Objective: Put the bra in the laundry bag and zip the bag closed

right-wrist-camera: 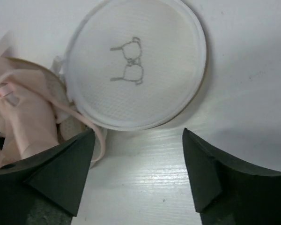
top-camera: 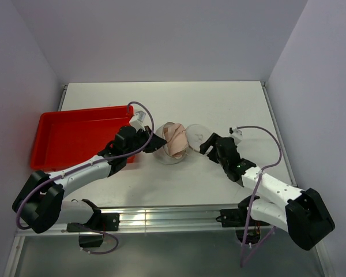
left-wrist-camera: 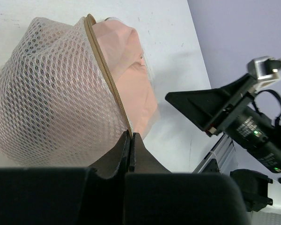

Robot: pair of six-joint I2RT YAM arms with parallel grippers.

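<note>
Bra (top-camera: 174,140) lies mostly inside the bag (left-wrist-camera: 51,93) at frame centre. Your left claw (left-wrist-camera: 131,140) pinches its rim (left-wrist-camera: 105,75), right claw (right-wrist-camera: 138,133) spread beside the open lid (right-wrist-camera: 133,65). Closing and zipping remain.

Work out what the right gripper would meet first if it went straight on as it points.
Most likely the laundry bag's flat round lid, lying just ahead of the open right gripper; depth is hard to judge.
</note>
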